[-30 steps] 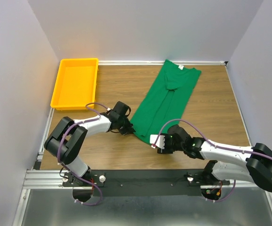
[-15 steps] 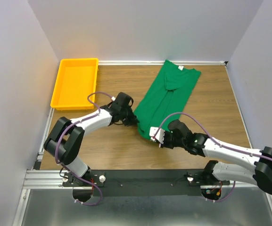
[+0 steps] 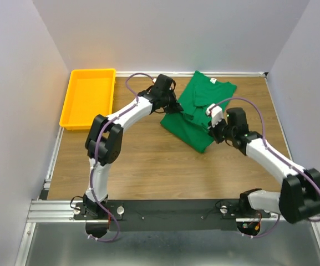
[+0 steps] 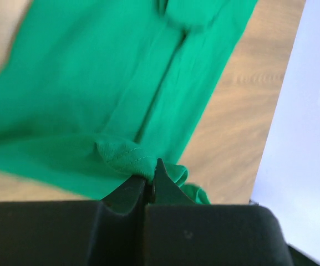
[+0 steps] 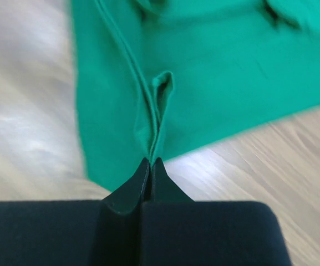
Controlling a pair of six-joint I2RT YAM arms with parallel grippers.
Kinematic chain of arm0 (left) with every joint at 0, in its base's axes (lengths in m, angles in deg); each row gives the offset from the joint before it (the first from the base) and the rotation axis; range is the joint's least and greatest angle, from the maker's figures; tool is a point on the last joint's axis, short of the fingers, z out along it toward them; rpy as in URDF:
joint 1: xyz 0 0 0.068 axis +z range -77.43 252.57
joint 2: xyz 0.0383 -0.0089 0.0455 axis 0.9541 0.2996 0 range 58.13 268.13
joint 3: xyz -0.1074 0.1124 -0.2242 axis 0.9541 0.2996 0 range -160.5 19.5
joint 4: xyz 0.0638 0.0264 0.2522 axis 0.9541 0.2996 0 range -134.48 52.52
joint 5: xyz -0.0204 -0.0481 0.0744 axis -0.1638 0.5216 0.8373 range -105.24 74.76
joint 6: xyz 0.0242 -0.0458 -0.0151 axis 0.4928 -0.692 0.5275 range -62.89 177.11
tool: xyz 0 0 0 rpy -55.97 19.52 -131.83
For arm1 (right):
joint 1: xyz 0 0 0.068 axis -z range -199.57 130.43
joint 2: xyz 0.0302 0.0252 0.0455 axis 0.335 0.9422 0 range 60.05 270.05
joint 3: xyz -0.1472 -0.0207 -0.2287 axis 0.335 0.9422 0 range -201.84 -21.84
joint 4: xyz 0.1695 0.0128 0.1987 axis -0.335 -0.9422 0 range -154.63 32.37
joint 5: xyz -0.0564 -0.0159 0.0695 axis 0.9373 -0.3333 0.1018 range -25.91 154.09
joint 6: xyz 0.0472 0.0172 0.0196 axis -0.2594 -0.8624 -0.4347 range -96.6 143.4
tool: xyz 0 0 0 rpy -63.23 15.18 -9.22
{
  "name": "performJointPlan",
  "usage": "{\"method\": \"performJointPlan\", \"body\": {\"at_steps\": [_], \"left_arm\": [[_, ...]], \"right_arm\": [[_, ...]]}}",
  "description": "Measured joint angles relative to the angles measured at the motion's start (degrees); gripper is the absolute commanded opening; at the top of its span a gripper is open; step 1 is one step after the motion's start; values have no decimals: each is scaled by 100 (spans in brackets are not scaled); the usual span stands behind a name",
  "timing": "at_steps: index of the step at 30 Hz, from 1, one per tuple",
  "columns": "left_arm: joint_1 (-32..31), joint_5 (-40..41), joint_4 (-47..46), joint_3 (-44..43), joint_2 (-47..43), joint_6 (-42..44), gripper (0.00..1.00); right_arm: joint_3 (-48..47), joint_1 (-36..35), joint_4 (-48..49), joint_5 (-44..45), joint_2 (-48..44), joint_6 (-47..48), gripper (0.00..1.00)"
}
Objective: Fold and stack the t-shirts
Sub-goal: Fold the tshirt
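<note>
1. My left jaws are pressed together on a bunched bit of hem of the green t-shirt (image 4: 93,83). My right jaws are equally closed, pinching a raised ridge of the same cloth.
2. The t-shirt lies toward the far edge of the table (image 3: 148,160), right of centre. Its white neck label (image 3: 212,81) is nearest the back wall, and cloth is doubled over between my two grips.
3. The table is brown wood grain. A yellow tray (image 3: 89,97) sits in its far-left corner, apart from the shirt.
4. Pale walls (image 3: 165,33) close in three sides.
5. My left arm (image 3: 129,113) stretches long from the near-left base to the shirt's left edge. My right arm (image 3: 270,158) angles in from the near right to its right edge.
</note>
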Motion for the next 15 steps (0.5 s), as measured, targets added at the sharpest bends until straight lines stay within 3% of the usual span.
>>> {"method": "performJointPlan", "body": {"at_steps": [3, 8, 15], "left_arm": [[133, -120, 101, -861, 697, 103, 0], [317, -378, 372, -2304, 1799, 155, 0], [487, -533, 466, -2677, 2247, 140, 0]], "right_arm": [[-481, 846, -55, -385, 857, 129, 1], [-1231, 1443, -44, -918, 1838, 343, 1], [-1895, 1587, -55, -1292, 2566, 424, 0]]}}
